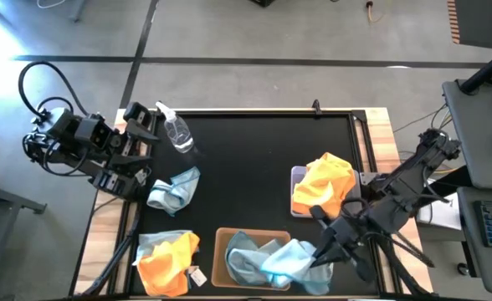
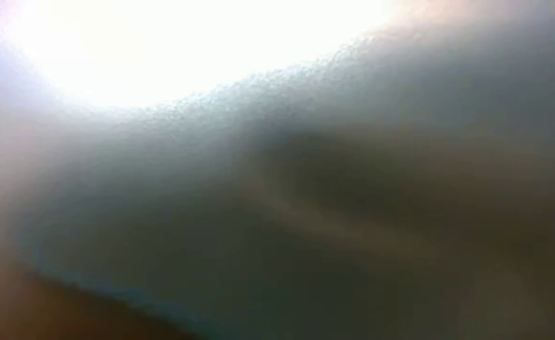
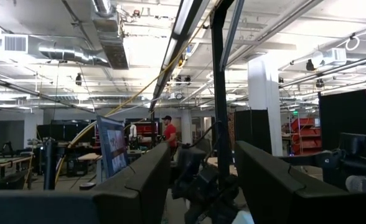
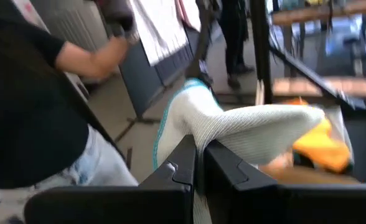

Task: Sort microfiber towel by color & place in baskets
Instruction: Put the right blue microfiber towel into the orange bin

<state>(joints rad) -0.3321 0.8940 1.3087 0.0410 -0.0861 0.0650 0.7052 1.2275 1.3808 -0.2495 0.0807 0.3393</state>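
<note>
Pinching a pale blue towel (image 1: 289, 259) over the brown basket (image 1: 221, 261), the right gripper (image 1: 323, 251) holds tight; the left gripper (image 1: 139, 138) waits partly open near the bottle (image 1: 177, 131).

The low view is a featureless blur with white glare at its top left. Glare whitens the floor (image 1: 3, 33) overhead; the right wrist view is motion-smeared.
</note>
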